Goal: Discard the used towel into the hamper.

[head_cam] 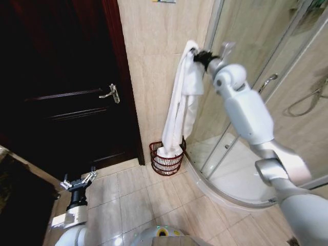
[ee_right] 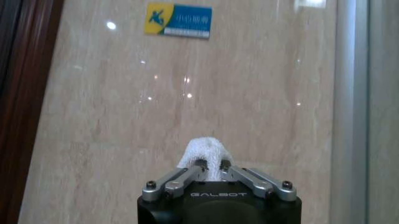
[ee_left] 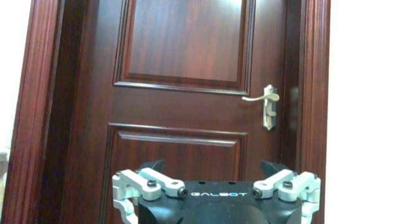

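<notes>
A long white towel (head_cam: pixel 182 97) hangs from my right gripper (head_cam: pixel 196 54), which is raised high by the tiled wall and shut on the towel's top fold (ee_right: pixel 204 151). The towel's lower end reaches down into the hamper (head_cam: pixel 167 162), a small dark reddish-brown wire basket standing on the floor at the foot of the wall. My left gripper (head_cam: pixel 78 180) is parked low at the left, facing the dark wooden door, fingers spread open with nothing between them.
A dark wooden door (head_cam: pixel 66 87) with a silver lever handle (head_cam: pixel 111 93) stands left of the hamper. A curved glass shower enclosure (head_cam: pixel 251 92) with a white tray (head_cam: pixel 241 174) lies right of it. Beige floor tiles (head_cam: pixel 133 200) stretch in front.
</notes>
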Available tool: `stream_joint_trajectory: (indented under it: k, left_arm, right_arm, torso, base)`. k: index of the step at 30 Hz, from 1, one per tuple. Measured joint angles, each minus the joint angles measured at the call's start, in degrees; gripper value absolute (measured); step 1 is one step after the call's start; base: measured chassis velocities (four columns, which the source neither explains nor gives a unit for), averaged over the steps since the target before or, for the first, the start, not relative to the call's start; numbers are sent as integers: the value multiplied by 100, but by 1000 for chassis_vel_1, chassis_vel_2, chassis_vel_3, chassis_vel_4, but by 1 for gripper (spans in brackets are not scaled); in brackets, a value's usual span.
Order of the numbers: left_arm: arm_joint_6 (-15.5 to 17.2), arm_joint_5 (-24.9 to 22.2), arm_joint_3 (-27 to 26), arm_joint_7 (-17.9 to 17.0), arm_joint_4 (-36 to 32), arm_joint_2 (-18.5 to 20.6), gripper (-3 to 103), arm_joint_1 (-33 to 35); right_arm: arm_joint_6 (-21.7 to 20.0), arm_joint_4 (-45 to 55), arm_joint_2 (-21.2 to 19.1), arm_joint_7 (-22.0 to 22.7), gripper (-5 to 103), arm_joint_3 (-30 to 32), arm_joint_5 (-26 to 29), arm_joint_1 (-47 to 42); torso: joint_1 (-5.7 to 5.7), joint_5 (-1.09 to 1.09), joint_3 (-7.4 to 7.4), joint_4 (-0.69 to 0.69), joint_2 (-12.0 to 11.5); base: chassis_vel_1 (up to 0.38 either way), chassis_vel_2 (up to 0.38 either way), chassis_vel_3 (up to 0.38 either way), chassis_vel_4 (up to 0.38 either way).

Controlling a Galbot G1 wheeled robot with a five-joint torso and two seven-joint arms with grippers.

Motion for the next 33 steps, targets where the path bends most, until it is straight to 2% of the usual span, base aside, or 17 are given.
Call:
stream_joint_trajectory:
  k: [3, 5, 8, 11, 14, 18, 25, 33]
  left_arm:
    - [0, 15, 2, -9, -48, -29, 100, 42]
    - [-8, 19, -24, -11, -55, -48, 100, 55]
    - [-18, 22, -42, -13, -58, -80, 100, 63]
    - [-33, 25, -47, -15, -83, -115, 100, 81]
    - [-44, 26, -61, -19, -113, -123, 100, 97]
    - [-70, 6, -115, -23, -169, -123, 100, 149]
    - [-126, 6, -136, -23, -173, -132, 100, 184]
    - [-165, 71, -89, -23, -190, -235, 100, 194]
  right_arm:
    - [131, -194, 118, -16, 5, -13, -84, -35]
    - [360, -431, 270, 0, 5, -50, -123, -12]
    - [559, -690, 478, 186, 5, -67, -109, 137]
    - [683, -929, 761, 641, 5, -47, -23, 327]
    - [688, -1040, 791, 716, 5, -25, -152, 281]
    - [656, -1065, 638, 601, 5, 36, -532, -231]
    - [823, -1037, 512, 351, 5, 42, -712, -841]
    - [1198, -1498, 877, 17, 5, -100, -808, -981]
  torso:
    - [0, 0, 0, 0, 0]
    - [0, 1, 0, -1, -1]
    - [0, 0, 0, 0, -2]
    - [-2, -5, -2, 3, -1]
    - [-2, -5, -3, 4, -1]
    - [-1, 1, -2, 0, -2]
    - [-2, 2, -1, -1, -2]
    - [-2, 0, -1, 0, -2]
  base:
    - [0, 0, 0, 0]
    - [0, 0, 0, 0]
    - [0, 0, 0, 0]
    - [0, 0, 0, 0]
    - [0, 0, 0, 0]
    - [0, 0, 0, 0]
    - [0, 0, 0, 0]
    - [0, 0, 0, 0]
